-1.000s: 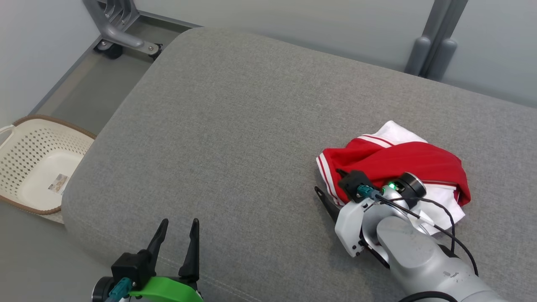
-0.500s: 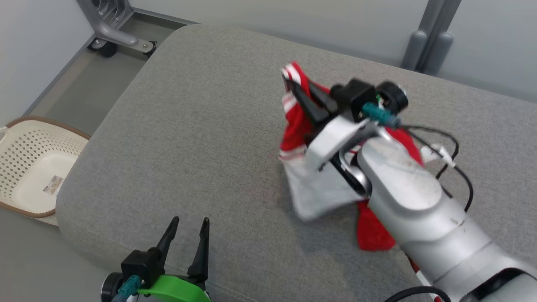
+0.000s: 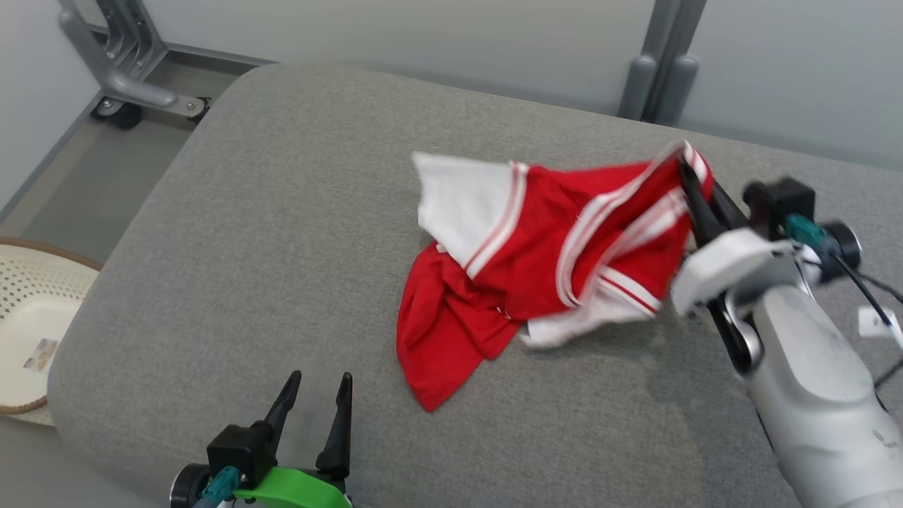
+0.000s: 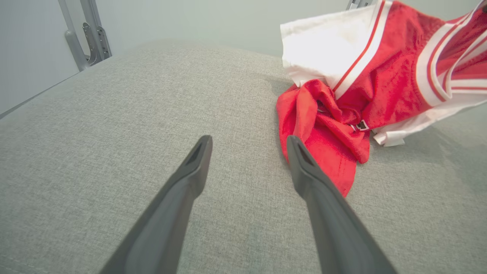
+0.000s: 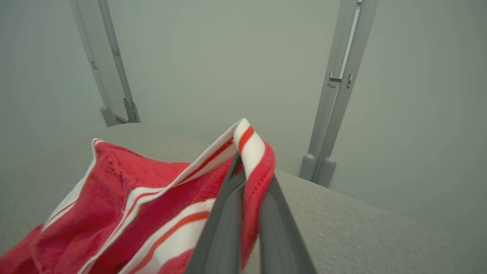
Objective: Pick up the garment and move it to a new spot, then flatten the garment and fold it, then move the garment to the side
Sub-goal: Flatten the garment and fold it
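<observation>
The garment (image 3: 536, 261) is red with white panels and red-and-white striped trim. It hangs stretched above the grey cushion (image 3: 282, 233), its lower red part trailing onto the fabric (image 4: 323, 140). My right gripper (image 3: 688, 173) is shut on a striped edge of the garment (image 5: 251, 148), holding it up at the right. My left gripper (image 3: 314, 391) stands open near the cushion's front edge, left of the garment's trailing end, with nothing between its fingers (image 4: 198, 160).
A cream perforated basket (image 3: 32, 339) sits on the floor at the left. A grey wheeled metal frame (image 3: 127, 85) stands at the back left, and grey posts (image 3: 656, 70) rise against the wall behind the cushion.
My right gripper closed on the garment, lifted it off the cushion and swung it left, then back right, spreading it out. The head camera has shifted. The left gripper moved slightly.
</observation>
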